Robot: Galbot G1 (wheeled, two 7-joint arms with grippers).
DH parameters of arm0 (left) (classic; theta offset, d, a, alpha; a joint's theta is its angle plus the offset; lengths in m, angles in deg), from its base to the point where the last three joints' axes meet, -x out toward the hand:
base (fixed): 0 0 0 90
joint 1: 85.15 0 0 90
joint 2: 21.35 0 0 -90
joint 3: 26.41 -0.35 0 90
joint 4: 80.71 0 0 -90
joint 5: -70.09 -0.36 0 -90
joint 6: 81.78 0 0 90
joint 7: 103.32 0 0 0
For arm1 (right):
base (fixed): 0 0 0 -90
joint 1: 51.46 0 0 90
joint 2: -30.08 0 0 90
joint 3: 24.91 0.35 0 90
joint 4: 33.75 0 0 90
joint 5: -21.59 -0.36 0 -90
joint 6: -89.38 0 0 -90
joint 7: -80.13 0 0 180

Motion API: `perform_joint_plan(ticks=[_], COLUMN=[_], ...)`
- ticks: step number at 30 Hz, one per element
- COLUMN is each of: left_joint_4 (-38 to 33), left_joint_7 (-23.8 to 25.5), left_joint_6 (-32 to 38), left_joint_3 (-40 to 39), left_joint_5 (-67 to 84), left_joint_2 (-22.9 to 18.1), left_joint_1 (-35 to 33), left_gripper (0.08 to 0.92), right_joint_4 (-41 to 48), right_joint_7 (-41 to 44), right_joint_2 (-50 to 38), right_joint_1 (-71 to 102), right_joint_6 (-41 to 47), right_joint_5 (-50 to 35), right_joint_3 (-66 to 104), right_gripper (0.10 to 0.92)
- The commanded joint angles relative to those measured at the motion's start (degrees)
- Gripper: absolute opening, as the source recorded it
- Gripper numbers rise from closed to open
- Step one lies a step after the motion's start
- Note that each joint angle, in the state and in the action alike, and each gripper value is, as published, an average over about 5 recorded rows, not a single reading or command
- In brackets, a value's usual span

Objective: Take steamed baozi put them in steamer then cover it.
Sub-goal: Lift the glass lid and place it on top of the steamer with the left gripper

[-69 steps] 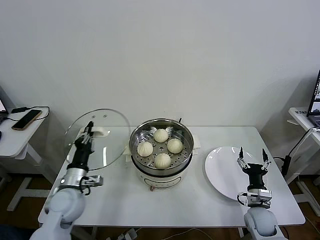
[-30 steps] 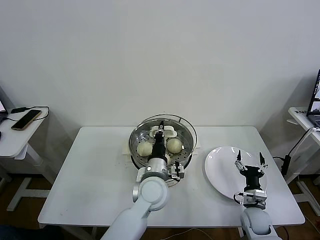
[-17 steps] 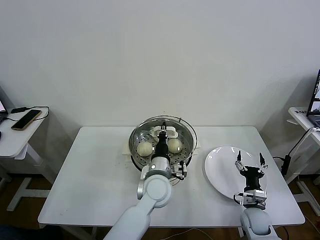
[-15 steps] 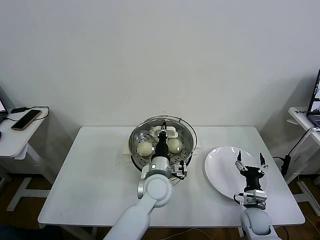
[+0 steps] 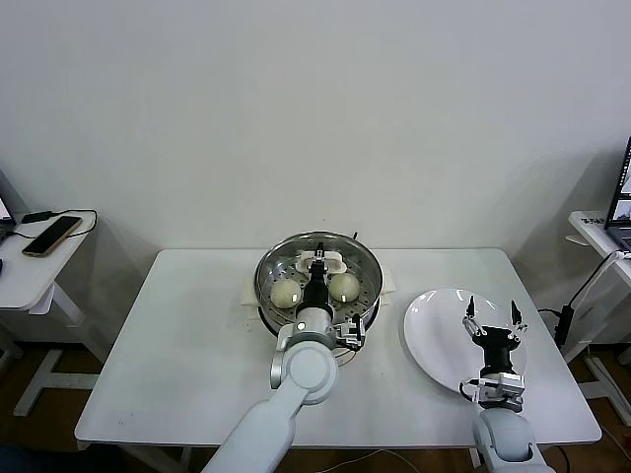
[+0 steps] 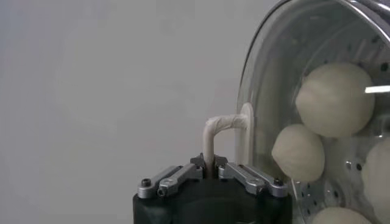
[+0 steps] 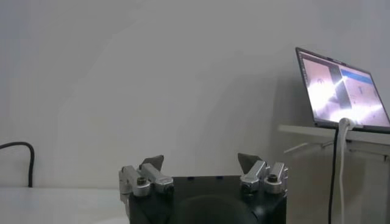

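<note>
The left hand (image 5: pixel 317 260) grips the cover (image 5: pixel 367 258) by its handle over the steamer (image 5: pixel 266 296), baozi (image 5: pixel 286 293) inside. At three o'clock, the right hand (image 5: pixel 491 313) hangs spread wide above a white plate (image 5: pixel 434 330).

- The pot (image 5: pixel 317 286) stands mid-tabletop (image 5: pixel 187 345), its mouth closed off by the glass lid (image 5: pixel 340 251), with the left claw (image 5: pixel 318 258) clamped on the lid handle.
- From the pot's 9 o'clock side the tabletop lies bare.
- At 3 o'clock, the plate (image 5: pixel 439 335) and the right claw (image 5: pixel 490 315), spread wide above it, narrow the passage.
</note>
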Motion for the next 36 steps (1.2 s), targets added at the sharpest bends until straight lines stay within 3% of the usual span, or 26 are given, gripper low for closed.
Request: perform_joint_plan(ticks=[1,29,36], left_joint_4=[0.62,0.40,-1.39], left_joint_7=[0.21,-0.22,-0.12], left_joint_6=[0.13,0.47,0.36], left_joint_3=[0.32,0.95,0.84], left_joint_5=[-0.36,-0.13,0.61], left_joint_2=[0.07,-0.49,-0.18], left_joint_1=[0.05,-0.71,-0.99], left_gripper=[0.188,0.192,0.350], right_joint_4=[0.09,0.35,0.30], right_joint_7=[0.02,0.09,0.10], right_joint_2=[0.09,0.35,0.31], right_joint_1=[-0.06,-0.30,-0.24], right_joint_6=[-0.08,-0.38,-0.39], right_joint_5=[0.19,0.96,1.01], right_joint_3=[-0.01,-0.10,-0.15], right_gripper=[0.823,0.823,0.823])
